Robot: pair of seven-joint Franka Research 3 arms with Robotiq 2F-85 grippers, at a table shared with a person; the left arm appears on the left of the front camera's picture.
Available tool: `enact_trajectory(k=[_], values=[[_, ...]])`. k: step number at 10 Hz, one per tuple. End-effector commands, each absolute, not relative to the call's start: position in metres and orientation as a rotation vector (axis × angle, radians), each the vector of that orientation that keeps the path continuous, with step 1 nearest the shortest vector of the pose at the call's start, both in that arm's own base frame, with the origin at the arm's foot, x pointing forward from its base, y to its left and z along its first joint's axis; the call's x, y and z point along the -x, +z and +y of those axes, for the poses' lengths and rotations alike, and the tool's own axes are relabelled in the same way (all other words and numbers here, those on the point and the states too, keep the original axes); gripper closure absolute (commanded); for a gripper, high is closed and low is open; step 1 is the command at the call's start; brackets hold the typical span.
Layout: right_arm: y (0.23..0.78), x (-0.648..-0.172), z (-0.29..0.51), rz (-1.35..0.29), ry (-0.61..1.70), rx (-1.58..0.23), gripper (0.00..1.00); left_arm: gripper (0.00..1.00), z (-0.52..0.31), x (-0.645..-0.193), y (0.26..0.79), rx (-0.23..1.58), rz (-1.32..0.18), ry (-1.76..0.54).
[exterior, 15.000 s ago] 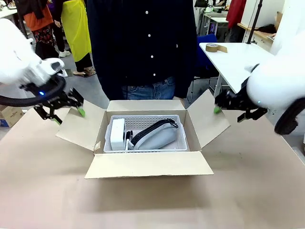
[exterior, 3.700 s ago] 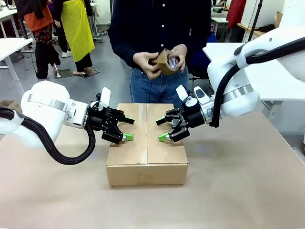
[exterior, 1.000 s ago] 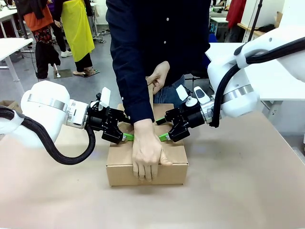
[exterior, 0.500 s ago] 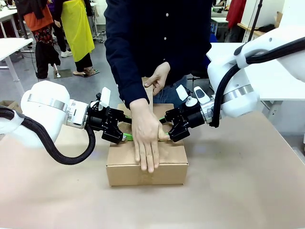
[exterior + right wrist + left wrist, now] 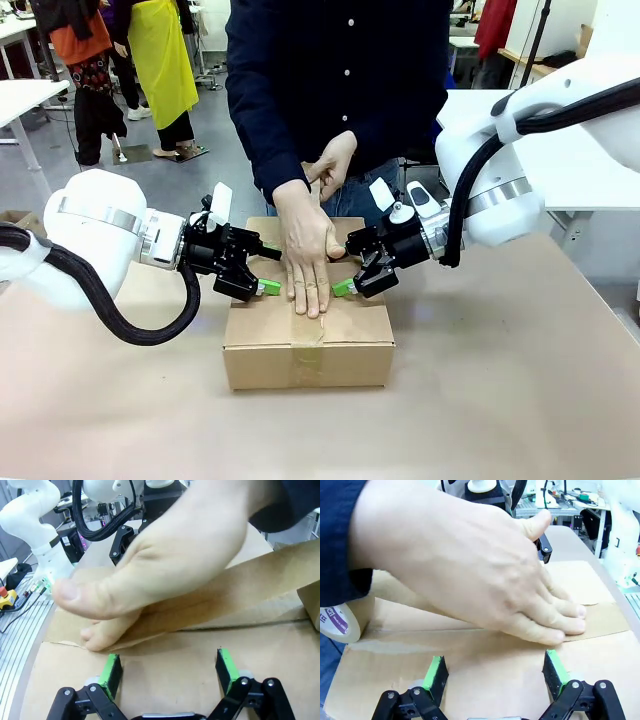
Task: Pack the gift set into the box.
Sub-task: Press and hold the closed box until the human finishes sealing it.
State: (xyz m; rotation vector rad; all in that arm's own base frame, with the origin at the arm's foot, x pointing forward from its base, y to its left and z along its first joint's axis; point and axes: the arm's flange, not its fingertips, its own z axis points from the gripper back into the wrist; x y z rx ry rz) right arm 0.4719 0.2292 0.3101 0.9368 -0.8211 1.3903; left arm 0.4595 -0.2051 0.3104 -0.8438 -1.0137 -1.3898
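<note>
From the front, the box (image 5: 308,325) sits shut on the brown table (image 5: 520,390), flaps down, so the gift set inside is out of sight. The left gripper (image 5: 262,271) comes in from the left with its green tips resting on the box top, left of the seam, jaws apart with nothing between them. The right gripper (image 5: 346,272) mirrors it from the right, tips on the top just right of the seam, jaws apart too. Between them the person's hand (image 5: 308,255) lies flat, fingers pointing toward the robot, pressing a strip of brown tape (image 5: 310,335) that runs along the seam and over the near edge. The other hand (image 5: 333,165) is up at the person's waist.

Left wrist view: two green pads (image 5: 436,671) stand wide apart, low over the cardboard (image 5: 490,680), holding nothing. Just beyond them the hand (image 5: 470,565) presses the tape down, fingertips short of its end. A tape roll (image 5: 342,620) shows at the left edge.

Right wrist view: the pads (image 5: 111,671) are spread again over bare cardboard (image 5: 170,665), empty. The hand (image 5: 165,560) is close ahead, thumb toward the left, on the tape strip (image 5: 240,592) that slants up to the right.
</note>
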Motion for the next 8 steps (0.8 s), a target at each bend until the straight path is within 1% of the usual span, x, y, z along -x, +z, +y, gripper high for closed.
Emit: enact_trajectory(k=[1, 8], values=[[0.3081, -0.4716, 0.2299, -0.819, 1.391, -0.931, 0.0, 0.0, -0.2045, -0.4576, 0.3063, 0.838, -1.022, -1.407], [0.3081, -0.4716, 0.2299, -0.819, 1.391, -0.931, 0.0, 0.0, -0.2045, -0.4576, 0.3063, 0.838, -1.022, -1.407]])
